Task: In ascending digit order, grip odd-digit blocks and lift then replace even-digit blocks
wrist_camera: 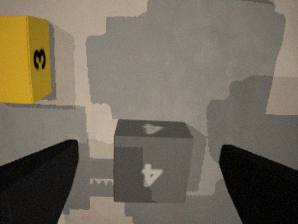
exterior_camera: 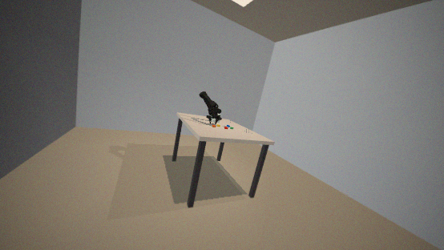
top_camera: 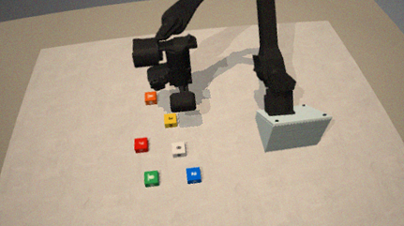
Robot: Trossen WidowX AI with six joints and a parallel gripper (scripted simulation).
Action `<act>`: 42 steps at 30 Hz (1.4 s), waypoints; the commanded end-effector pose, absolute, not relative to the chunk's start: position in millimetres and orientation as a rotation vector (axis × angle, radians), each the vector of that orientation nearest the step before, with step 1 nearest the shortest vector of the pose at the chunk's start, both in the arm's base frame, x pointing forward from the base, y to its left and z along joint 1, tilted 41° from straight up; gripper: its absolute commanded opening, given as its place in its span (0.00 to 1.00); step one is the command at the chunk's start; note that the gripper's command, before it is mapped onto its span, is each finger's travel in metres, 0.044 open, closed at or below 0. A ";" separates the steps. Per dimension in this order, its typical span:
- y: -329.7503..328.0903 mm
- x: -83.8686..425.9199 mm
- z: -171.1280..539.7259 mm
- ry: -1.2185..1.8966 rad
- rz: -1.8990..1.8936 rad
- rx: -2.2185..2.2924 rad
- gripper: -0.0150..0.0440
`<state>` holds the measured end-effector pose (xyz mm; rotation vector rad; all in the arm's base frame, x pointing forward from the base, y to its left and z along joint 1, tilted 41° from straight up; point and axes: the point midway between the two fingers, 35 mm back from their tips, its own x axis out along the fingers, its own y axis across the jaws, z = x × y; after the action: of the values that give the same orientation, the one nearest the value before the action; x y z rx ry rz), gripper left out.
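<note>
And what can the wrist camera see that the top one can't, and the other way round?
Only the wrist view shows the grey block with a 4, and the hand's open fingertips on either side.

Only the top view shows the orange, red, white, blue and green blocks.

Both show the yellow block.

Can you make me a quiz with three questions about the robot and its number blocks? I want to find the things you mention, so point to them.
1. What number is on the gray block (wrist_camera: 167, 175) between the fingers?
2. True or false: the gripper (wrist_camera: 150, 152) is squeezing that block.
3. Which block shows a 3?
a) the red block (top_camera: 141, 145)
b) the yellow block (top_camera: 170, 120) (wrist_camera: 41, 75)
c) the blue block (top_camera: 193, 175)

Key: 1. Four. 2. False, there is a gap on both sides. 3. b.
</note>
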<state>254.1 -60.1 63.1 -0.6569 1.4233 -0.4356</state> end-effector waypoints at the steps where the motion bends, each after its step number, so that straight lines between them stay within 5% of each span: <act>1: -60.4 254.4 63.3 1.423 -0.435 -0.662 0.93; 9: -36.9 250.3 90.5 1.423 -0.434 -0.661 0.93; 20: 15.2 240.8 151.3 1.426 -0.431 -0.660 0.46; 28: 15.3 242.5 151.7 1.426 -0.432 -0.658 0.46; 40: 19.6 336.0 163.3 1.420 -0.432 -0.658 0.46; 42: 14.5 338.1 156.6 1.420 -0.432 -0.657 0.55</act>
<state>332.7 18.0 159.7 -0.6514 1.4242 -0.4343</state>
